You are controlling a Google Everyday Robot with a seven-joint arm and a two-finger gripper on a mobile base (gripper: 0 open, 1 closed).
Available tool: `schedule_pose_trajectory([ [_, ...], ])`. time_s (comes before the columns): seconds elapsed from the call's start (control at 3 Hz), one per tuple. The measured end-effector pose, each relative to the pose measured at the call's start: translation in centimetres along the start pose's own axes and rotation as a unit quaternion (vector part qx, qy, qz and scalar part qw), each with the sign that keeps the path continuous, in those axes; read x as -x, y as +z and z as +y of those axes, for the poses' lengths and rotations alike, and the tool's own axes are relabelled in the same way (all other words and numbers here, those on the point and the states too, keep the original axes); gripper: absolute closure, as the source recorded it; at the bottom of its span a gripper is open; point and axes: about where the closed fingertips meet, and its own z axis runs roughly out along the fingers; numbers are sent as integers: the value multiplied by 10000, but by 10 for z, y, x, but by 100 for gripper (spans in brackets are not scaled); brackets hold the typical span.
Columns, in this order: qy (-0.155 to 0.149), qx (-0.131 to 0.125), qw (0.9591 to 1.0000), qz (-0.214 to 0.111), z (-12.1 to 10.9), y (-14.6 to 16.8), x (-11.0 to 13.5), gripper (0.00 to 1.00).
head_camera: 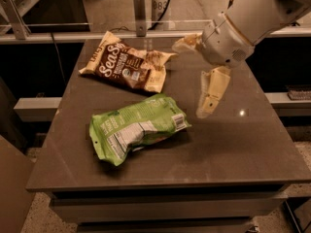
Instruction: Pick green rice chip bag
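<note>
The green rice chip bag lies flat on the dark table, left of centre, its white label panel and barcode facing up. My gripper hangs above the table just right of the bag's right end, apart from it. It is open and empty: one cream finger points left and the other points down toward the table. The white arm comes in from the upper right.
A brown-and-cream "Sens" bag lies at the back left of the table. A metal rail with upright posts runs behind the table. The table's front edge is near the green bag.
</note>
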Motion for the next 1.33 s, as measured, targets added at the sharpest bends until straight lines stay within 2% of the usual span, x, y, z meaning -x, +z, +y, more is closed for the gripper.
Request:
schedule_pose_trajectory([
  [0.33, -189, 350, 9986, -359, 2, 41, 22, 0],
  [0.67, -319, 788, 9939, -701, 9, 87, 39, 0],
  [1.0, -347, 1285, 9861, -991, 19, 133, 49, 0],
  [1.33, -309, 1555, 9817, -1053, 27, 157, 51, 16],
])
